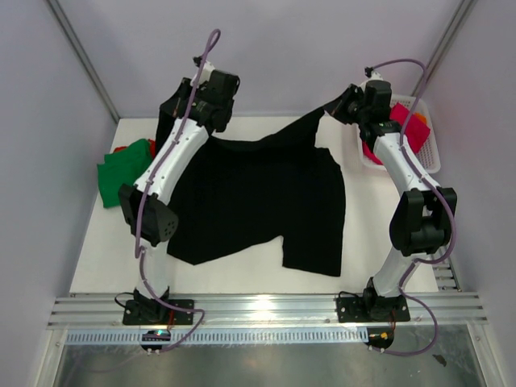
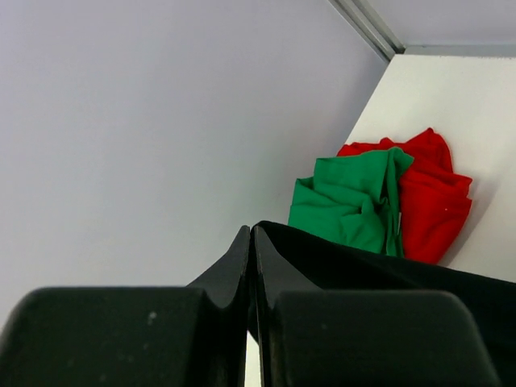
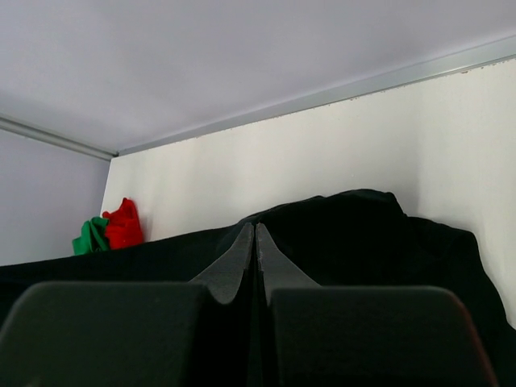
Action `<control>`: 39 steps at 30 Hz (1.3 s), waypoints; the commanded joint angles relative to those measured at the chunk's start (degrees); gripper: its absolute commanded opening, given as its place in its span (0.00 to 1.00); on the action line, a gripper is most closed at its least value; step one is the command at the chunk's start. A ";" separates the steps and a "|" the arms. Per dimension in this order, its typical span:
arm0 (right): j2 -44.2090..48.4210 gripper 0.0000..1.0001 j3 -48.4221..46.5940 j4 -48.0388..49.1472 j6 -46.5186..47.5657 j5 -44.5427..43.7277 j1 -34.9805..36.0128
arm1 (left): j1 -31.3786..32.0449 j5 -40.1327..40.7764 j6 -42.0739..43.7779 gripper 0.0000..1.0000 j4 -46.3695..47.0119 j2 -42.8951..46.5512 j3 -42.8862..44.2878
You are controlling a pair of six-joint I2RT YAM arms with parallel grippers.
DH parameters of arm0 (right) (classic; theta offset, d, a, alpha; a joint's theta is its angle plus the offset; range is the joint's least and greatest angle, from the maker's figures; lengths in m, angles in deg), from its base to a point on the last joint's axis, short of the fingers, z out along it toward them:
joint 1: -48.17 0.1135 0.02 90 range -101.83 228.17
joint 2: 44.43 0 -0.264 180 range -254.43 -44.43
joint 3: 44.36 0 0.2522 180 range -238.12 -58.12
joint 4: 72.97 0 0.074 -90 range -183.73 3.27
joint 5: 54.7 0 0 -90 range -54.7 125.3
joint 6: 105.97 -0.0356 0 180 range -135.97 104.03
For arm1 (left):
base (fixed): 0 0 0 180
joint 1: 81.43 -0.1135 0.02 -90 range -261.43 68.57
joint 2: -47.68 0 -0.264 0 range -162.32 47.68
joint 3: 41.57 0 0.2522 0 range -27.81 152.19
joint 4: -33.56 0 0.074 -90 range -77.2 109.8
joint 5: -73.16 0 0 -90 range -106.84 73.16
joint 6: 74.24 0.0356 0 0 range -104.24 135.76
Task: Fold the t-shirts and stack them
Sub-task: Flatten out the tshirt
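Note:
A large black t-shirt (image 1: 258,201) hangs stretched between my two grippers above the white table, its lower part resting on the surface. My left gripper (image 1: 173,109) is shut on the shirt's far left corner; the wrist view shows its jaws (image 2: 251,234) pinched on black cloth (image 2: 379,274). My right gripper (image 1: 337,107) is shut on the far right corner; its jaws (image 3: 255,230) are pressed together on black cloth (image 3: 347,234). A green shirt (image 1: 121,169) lies on a red one (image 1: 122,150) at the left edge; both show in the left wrist view, green (image 2: 351,201) and red (image 2: 435,201).
A white lattice basket (image 1: 423,141) stands at the far right with magenta-pink (image 1: 413,131) and red (image 1: 401,113) cloth in it. Walls close in on the left, back and right. A metal rail (image 1: 266,310) runs along the near edge.

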 commanded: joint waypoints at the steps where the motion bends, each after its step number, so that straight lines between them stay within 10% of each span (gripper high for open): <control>1: 2.96 0.03 0.26 3.45 0.27 -0.43 0.08 | -0.53 1.33 -1.78 0.01 -1.00 -2.73 0.89; 16: 6.31 0.03 1.14 2.40 4.93 -3.95 0.08 | -4.91 -3.59 -21.47 0.00 -24.46 -9.85 6.61; 39: 9.64 0.03 -10.91 1.43 4.23 8.62 0.08 | -5.01 -6.67 -24.82 0.00 -27.38 -9.15 7.41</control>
